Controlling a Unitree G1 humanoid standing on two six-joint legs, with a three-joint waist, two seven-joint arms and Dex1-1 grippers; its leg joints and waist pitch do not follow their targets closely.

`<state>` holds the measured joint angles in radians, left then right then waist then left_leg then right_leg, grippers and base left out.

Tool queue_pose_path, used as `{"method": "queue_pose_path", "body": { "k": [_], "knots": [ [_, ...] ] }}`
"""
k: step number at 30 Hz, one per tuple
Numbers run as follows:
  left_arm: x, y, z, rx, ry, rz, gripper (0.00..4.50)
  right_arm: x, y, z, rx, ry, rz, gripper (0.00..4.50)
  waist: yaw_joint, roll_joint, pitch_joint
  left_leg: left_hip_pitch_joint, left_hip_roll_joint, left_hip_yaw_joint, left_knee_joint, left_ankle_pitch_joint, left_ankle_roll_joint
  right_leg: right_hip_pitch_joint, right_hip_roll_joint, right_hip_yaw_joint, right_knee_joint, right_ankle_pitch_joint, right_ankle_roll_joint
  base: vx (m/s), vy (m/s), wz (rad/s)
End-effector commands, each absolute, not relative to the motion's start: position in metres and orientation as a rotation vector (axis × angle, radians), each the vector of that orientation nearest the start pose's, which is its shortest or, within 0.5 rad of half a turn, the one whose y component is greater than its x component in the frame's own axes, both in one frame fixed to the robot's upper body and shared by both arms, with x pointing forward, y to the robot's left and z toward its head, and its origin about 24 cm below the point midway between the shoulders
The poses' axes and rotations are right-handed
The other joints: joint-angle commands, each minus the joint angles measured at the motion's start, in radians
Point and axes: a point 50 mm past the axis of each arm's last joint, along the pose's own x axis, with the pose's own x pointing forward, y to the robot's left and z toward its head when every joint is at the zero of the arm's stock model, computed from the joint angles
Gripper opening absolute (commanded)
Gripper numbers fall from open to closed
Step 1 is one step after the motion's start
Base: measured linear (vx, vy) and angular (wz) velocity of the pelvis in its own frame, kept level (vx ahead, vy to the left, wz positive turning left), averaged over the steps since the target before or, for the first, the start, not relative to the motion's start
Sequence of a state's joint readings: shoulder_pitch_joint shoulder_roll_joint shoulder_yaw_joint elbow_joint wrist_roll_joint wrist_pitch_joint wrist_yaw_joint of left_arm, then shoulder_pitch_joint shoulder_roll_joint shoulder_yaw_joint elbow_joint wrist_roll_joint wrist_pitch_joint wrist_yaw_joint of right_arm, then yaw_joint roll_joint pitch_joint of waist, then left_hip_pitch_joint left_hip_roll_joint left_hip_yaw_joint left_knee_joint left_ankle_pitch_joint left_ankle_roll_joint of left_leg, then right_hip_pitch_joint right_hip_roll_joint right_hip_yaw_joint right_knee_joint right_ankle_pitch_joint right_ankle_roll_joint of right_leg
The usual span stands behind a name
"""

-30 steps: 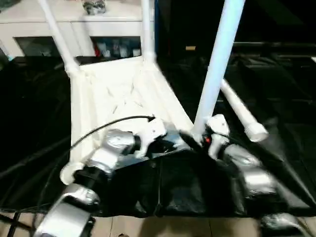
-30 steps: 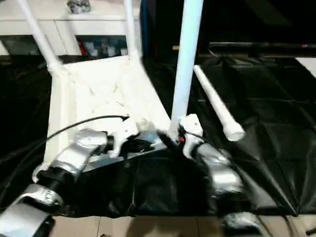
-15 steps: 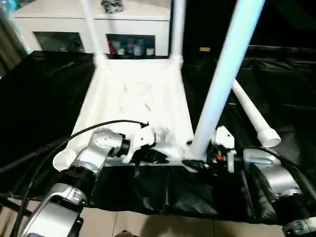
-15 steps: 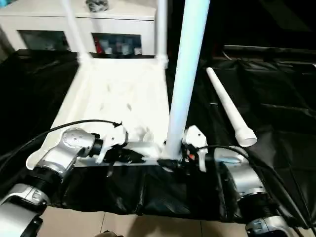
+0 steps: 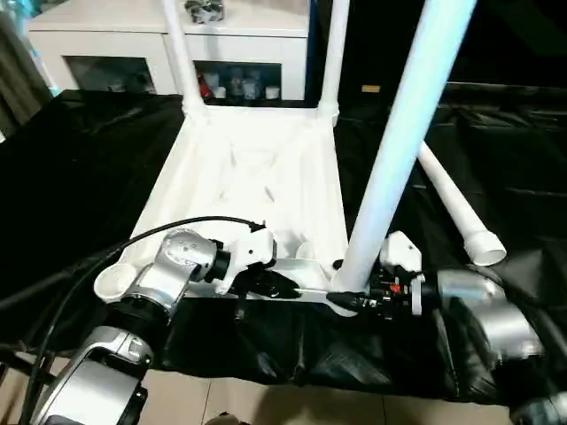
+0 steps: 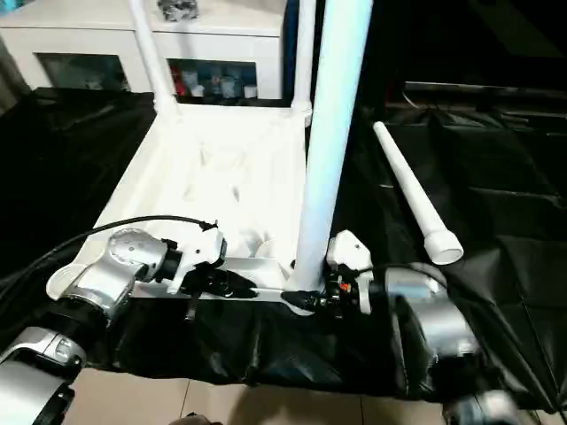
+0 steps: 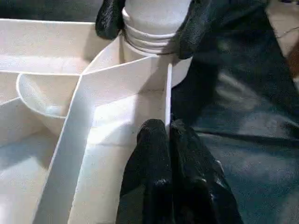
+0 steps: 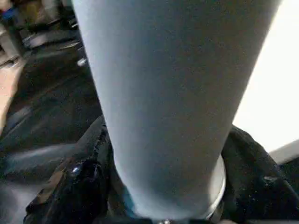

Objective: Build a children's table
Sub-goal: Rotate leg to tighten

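Observation:
The white table top [image 5: 248, 168] lies upside down on black cloth, ribs up. Two white legs [image 5: 177, 44] [image 5: 330, 53] stand in its far corner sockets. A third leg [image 5: 403, 142] stands tilted slightly right in the near right socket. My right gripper [image 5: 354, 297] is shut on its ribbed base, with one black finger [image 7: 108, 18] on each side. My left gripper [image 7: 161, 130] is shut on the thin near rim wall [image 7: 168, 93] of the top, just left of that socket. A fourth leg [image 5: 452, 204] lies loose on the cloth to the right.
The near left corner socket [image 5: 111, 282] holds no leg. A white cabinet with glass doors [image 5: 133, 35] stands behind the table top. A black cable [image 5: 159, 232] arcs over my left forearm. Black cloth [image 5: 71, 177] covers the floor around; bare floor shows at the near edge.
The camera has shifted. My right gripper's fingers have closed in on the base of the near right leg, which stays in its socket. My left gripper keeps its place on the rim.

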<state>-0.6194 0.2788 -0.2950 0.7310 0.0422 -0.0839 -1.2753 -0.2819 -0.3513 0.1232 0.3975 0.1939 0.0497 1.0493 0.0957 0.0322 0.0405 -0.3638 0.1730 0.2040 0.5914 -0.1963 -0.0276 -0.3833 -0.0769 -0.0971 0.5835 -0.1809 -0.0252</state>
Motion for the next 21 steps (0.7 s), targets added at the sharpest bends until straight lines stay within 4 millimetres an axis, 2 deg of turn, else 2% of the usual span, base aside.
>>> {"method": "queue_pose_path", "body": {
  "k": [1, 2, 3, 5, 7, 11, 12, 13, 15, 16, 19, 21],
  "knots": [
    [0.315, 0.081, 0.035, 0.376, 0.366, -1.365, 0.0, 0.282, -0.138, 0.015, -0.031, 0.278, 0.941, 2.68, -0.012, -0.011, -0.044, 0.025, 0.077, -0.04, -0.079, -0.278, 0.018, 0.027, -0.102, 0.062, -0.09, -0.414, -0.17, 0.0, 0.0, 0.0],
    [0.315, 0.076, 0.035, 0.368, 0.364, -1.353, 0.0, 0.285, -0.138, 0.012, -0.015, 0.285, 0.889, 2.68, -0.018, -0.012, -0.041, 0.024, 0.077, -0.042, -0.082, -0.291, 0.008, 0.027, -0.102, 0.062, -0.091, -0.437, -0.165, 0.0, 0.0, 0.0],
    [0.315, 0.074, 0.034, 0.364, 0.363, -1.348, 0.0, 0.286, -0.138, 0.011, -0.009, 0.29, 0.863, 2.68, -0.026, -0.011, -0.038, 0.024, 0.074, -0.048, -0.084, -0.326, -0.004, 0.029, -0.103, 0.057, -0.099, -0.504, -0.144, 0.0, 0.0, 0.0],
    [0.314, 0.063, 0.033, 0.344, 0.357, -1.322, 0.0, 0.291, -0.133, 0.009, 0.013, 0.28, 0.776, 2.68, -0.038, -0.013, -0.038, 0.023, 0.071, -0.052, -0.087, -0.348, -0.006, 0.032, -0.103, 0.054, -0.108, -0.551, -0.111, 0.0, 0.0, 0.0],
    [0.311, 0.05, 0.032, 0.322, 0.351, -1.298, 0.0, 0.296, -0.127, 0.007, 0.048, 0.278, 0.671, 2.68, -0.052, -0.006, -0.033, 0.032, 0.066, -0.052, -0.084, -0.387, -0.004, 0.021, -0.102, 0.054, -0.118, -0.588, -0.103, 0.0, 0.0, 0.0],
    [0.309, 0.042, 0.031, 0.34, 0.344, -1.286, 0.0, 0.302, -0.122, 0.007, 0.057, 0.271, 0.561, 2.68, -0.066, -0.014, -0.035, 0.028, 0.063, -0.055, -0.083, -0.388, 0.001, 0.022, -0.102, 0.052, -0.123, -0.619, -0.084, 0.0, 0.0, 0.0],
    [0.309, 0.042, 0.031, 0.359, 0.343, -1.276, 0.0, 0.303, -0.122, 0.007, 0.046, 0.262, 0.537, 3.23, -0.07, -0.011, -0.035, 0.027, 0.065, -0.056, -0.085, -0.392, 0.003, 0.02, -0.1, 0.053, -0.122, -0.608, -0.084, 0.0, 0.0, 0.0],
    [0.311, 0.045, 0.032, 0.373, 0.342, -1.258, 0.0, 0.304, -0.124, 0.009, 0.037, 0.245, 0.523, 3.37, -0.071, -0.014, -0.036, 0.024, 0.065, -0.056, -0.085, -0.387, 0.004, 0.021, -0.1, 0.053, -0.121, -0.599, -0.084, 0.0, 0.0, 0.0],
    [0.312, 0.048, 0.033, 0.378, 0.344, -1.24, 0.0, 0.305, -0.126, 0.01, 0.03, 0.234, 0.526, 3.43, -0.068, -0.012, -0.039, 0.024, 0.067, -0.052, -0.086, -0.371, 0.015, 0.02, -0.099, 0.058, -0.117, -0.55, -0.101, 0.0, 0.0, 0.0],
    [0.313, 0.051, 0.034, 0.385, 0.345, -1.236, 0.0, 0.304, -0.129, 0.012, 0.002, 0.228, 0.558, 3.64, -0.066, -0.016, -0.04, 0.025, 0.069, -0.051, -0.086, -0.364, 0.017, 0.02, -0.1, 0.06, -0.114, -0.531, -0.109, 0.0, 0.0, 0.0],
    [0.316, 0.06, 0.034, 0.4, 0.356, -1.213, 0.0, 0.297, -0.146, 0.017, -0.064, 0.214, 0.643, 3.81, -0.057, -0.015, -0.045, 0.018, 0.071, -0.044, -0.084, -0.299, 0.036, 0.028, -0.097, 0.065, -0.098, -0.399, -0.146, 0.0, 0.0, 0.0],
    [0.317, 0.064, 0.034, 0.409, 0.362, -1.204, 0.0, 0.29, -0.159, 0.023, -0.098, 0.201, 0.697, 3.93, -0.043, -0.019, -0.046, 0.018, 0.071, -0.037, -0.078, -0.256, 0.065, 0.031, -0.094, 0.068, -0.088, -0.315, -0.165, 0.0, 0.0, 0.0]
  ]
}}
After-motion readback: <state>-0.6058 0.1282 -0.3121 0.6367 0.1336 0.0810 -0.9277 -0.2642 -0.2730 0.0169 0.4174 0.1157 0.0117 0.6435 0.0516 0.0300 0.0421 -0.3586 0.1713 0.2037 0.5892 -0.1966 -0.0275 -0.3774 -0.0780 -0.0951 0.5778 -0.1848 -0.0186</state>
